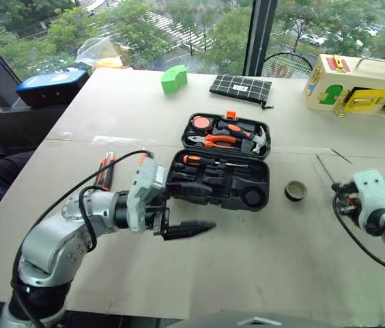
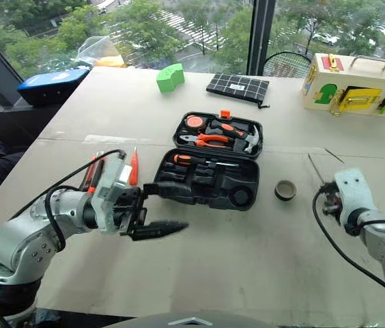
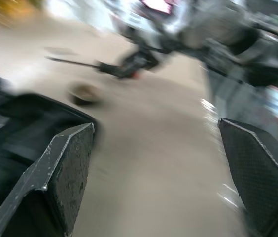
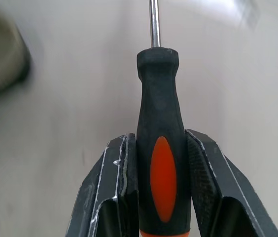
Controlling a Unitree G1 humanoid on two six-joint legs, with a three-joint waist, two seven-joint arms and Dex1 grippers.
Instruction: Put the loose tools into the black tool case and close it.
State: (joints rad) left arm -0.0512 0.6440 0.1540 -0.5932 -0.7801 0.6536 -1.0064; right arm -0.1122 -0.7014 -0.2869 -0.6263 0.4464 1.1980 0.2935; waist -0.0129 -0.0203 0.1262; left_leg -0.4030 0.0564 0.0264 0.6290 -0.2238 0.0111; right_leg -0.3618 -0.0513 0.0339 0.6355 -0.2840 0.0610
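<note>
Right tool [image 4: 161, 148]: two black textured fingers pressed against both sides of a screwdriver [image 4: 159, 148], gripping its handle. Handle is rounded black rubbery plastic with an oval orange inlay; a thin bright metal shaft runs straight out ahead of the fingers, over pale matte tabletop [image 1: 261, 253]. A blurred dark round roll [image 4: 1, 54] lies off to one side of the shaft.

Left tool [image 2: 153, 213]: two black wedge-shaped fingers [image 3: 70, 173] with a fine cross-hatched texture, spread wide, nothing between them. It points sideways across the tabletop towards the right tool, just in front of the case [image 1: 220, 179].

Case: black moulded plastic, hinged, lying open and flat just beyond the left tool. Near half has shaped slots, one holding an orange-and-black screwdriver [image 1: 209, 162], and a round recess at its corner nearest the right tool. Far half holds orange-handled pliers [image 1: 213, 141], a hammer [image 1: 250, 137] and a round orange tape [image 1: 201, 123]; a small orange latch [image 1: 231, 115] sits on its far edge.

Roll [image 1: 295, 190]: small dark ring, flat on the tabletop between the case and the right tool.

Loose tools [image 2: 100, 167]: slim orange-and-black pieces, with one small all-orange screwdriver [image 2: 133, 167], lying beyond the left tool's wrist, on the side of the case away from the right tool.

Far beyond both tools: green block [image 1: 173, 78], flat black gridded pouch [image 1: 240, 87], blue-lidded box [image 1: 50, 85], cream box [image 1: 356, 85] with coloured fittings.
</note>
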